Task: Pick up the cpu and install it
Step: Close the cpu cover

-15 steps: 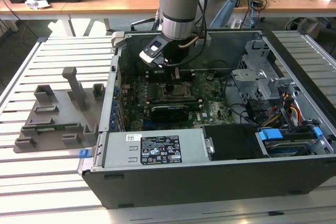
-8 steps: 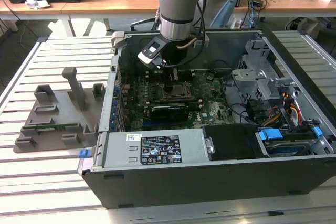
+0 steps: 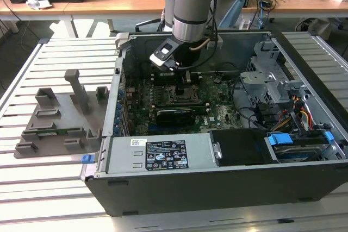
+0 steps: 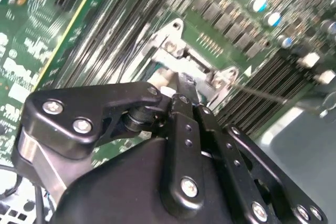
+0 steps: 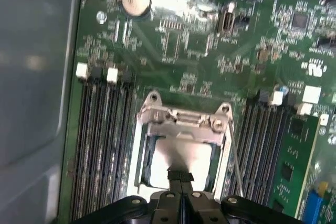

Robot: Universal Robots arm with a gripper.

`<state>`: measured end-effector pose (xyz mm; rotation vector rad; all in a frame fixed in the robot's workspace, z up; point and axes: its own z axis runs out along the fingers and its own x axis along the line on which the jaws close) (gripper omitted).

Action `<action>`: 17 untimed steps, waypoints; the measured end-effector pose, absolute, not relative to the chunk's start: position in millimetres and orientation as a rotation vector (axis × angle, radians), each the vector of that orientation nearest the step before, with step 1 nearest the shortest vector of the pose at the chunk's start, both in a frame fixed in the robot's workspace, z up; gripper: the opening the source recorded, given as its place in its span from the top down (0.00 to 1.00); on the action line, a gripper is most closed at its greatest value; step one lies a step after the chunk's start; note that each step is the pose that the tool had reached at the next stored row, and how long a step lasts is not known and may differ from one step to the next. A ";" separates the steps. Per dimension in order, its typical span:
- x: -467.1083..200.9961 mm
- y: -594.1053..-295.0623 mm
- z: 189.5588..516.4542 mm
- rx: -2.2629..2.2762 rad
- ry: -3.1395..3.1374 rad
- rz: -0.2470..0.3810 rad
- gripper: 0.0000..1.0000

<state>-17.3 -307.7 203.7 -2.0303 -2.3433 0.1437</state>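
The cpu (image 5: 191, 157), a silvery square plate, lies flat inside the socket frame (image 5: 181, 120) on the green motherboard (image 5: 199, 51). My gripper (image 5: 180, 174) hangs right over the near edge of the cpu with its two black fingers pressed together and nothing between them. Whether the tips touch the plate I cannot tell. In the second wrist view the gripper (image 4: 181, 83) points down at the metal socket bracket (image 4: 173, 43), and a pale sliver of the cpu (image 4: 164, 85) shows beside the tips. In the exterior view the gripper (image 3: 182, 84) reaches down into the open computer case (image 3: 217, 188).
Memory slots (image 5: 102, 145) flank the socket, and a green memory strip (image 5: 291, 171) stands on one side. A thin socket lever wire (image 5: 236, 161) runs along the frame. Case walls, a power supply (image 3: 157, 156) and drive cage (image 3: 272, 80) surround the board. A grey fixture (image 3: 60, 118) sits at the exterior view's left.
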 end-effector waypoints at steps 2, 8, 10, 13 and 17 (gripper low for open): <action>-14.7 -307.5 203.9 -2.030 -2.343 0.143 0.89; -11.9 -307.6 225.1 -2.031 -2.344 0.145 0.89; -11.8 -307.6 229.7 -2.031 -2.343 0.145 0.89; -11.7 -307.6 235.5 -2.031 -2.344 0.145 0.89; -11.6 -307.6 250.3 -2.031 -2.344 0.145 0.89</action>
